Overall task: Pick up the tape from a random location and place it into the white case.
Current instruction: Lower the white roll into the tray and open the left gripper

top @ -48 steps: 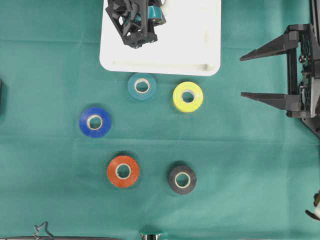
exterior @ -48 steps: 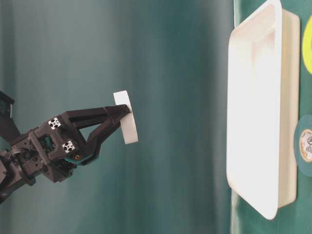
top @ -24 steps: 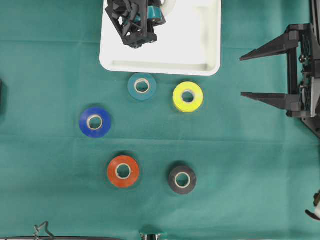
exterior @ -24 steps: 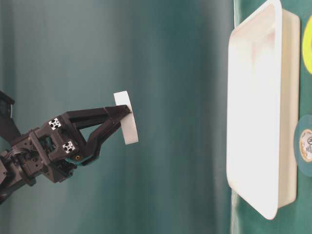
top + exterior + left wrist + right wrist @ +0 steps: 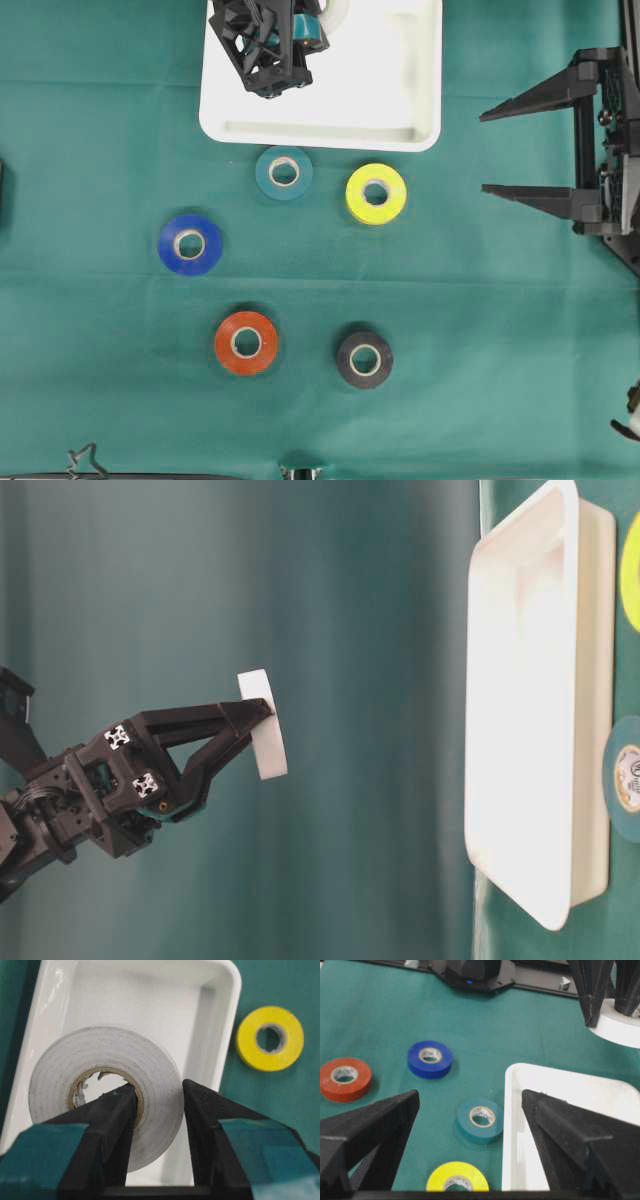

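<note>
- Overhead: the left gripper (image 5: 318, 12) hangs over the case (image 5: 400, 100) at 12 o'clock; the right gripper (image 5: 490, 152), at 3 o'clock, is spread wide and holds nothing. Five rolls lie on the green surface (image 5: 480, 330) below the case.
- Table level: the white tape (image 5: 262, 725) is held in the air, well apart from the case.
- Left wrist: the fingers (image 5: 205, 1110) pinch the tape's wall, one inside the core.
- Right wrist: the teal roll (image 5: 480, 1120) lies just beside the case.

No legible text or labels
</note>
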Motion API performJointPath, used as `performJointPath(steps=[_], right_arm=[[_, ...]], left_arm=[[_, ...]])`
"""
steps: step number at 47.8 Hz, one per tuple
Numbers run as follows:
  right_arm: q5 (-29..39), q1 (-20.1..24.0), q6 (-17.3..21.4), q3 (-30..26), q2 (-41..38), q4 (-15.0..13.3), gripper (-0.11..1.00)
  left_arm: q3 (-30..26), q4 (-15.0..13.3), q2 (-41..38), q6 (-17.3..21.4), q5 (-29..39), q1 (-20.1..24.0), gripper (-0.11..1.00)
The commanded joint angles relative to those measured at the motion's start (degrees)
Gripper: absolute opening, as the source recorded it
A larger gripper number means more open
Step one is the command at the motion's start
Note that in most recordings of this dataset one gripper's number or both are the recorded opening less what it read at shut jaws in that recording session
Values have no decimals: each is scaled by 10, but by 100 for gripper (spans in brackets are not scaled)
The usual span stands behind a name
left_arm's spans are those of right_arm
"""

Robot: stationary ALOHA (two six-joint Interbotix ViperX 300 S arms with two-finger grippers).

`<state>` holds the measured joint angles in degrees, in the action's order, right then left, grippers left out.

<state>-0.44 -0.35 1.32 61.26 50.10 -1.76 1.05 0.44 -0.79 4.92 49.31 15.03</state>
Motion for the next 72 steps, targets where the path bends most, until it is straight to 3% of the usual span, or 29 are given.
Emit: performJointPath(steps=[1, 29, 55, 72], right_arm=[[-3, -1, 0, -17, -3, -1, 92], [-3, -1, 1, -17, -3, -1, 92], [-4, -1, 1, -16, -12, -1, 92], [-4, -1, 0, -15, -14, -1, 92]], left_arm=[[-8, 2, 24, 1, -3, -1, 26], [9, 2, 18, 1, -17, 0, 26], [104, 2, -77, 1, -160, 44, 26], [111, 2, -136, 1, -230, 51, 26]])
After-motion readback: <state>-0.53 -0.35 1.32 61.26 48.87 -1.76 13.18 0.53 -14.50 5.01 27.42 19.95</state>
